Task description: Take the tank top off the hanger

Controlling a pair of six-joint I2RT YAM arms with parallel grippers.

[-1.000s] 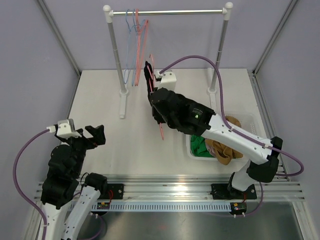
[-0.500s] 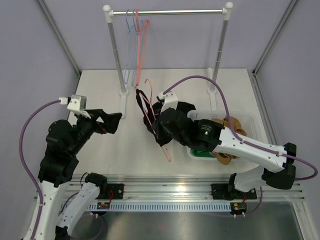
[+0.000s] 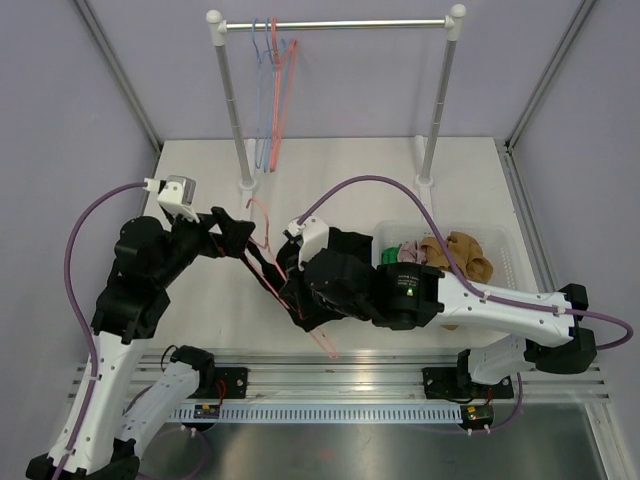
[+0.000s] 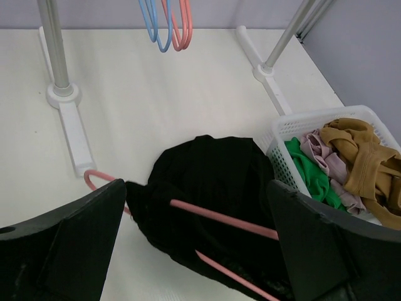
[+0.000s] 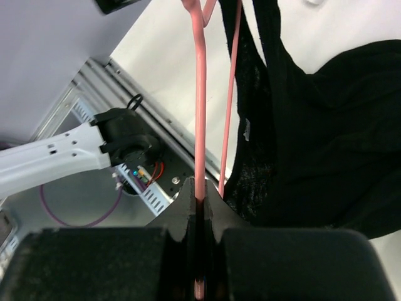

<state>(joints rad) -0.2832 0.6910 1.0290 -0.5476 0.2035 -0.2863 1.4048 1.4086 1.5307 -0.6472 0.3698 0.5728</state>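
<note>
R claw (image 5: pixel 199 210): clamping tight on hanger (image 5: pixel 200 94), bringing it from 12 toward 6 o'clock.
L claw (image 4: pixel 195 216): gaping wide, empty, reaching in from 9 o'clock.
Tank top (image 4: pixel 210 169): still hanging on hanger, mid-table; stripping coming next, prob.

White clothes rack (image 3: pixel 340 24) at the back of the table (image 3: pixel 200 190), with a couple of blue hangers (image 4: pixel 161 47) and spare pink hangers (image 4: pixel 180 47) bunched together near the left end of its rail. Over on the right, near the rack's right foot, sits a white plastic basket (image 4: pixel 294 128) stuffed with a green garment (image 4: pixel 310 172), a mauve one (image 4: pixel 326 153) and a mustard-brown one (image 4: pixel 363 157)
</note>
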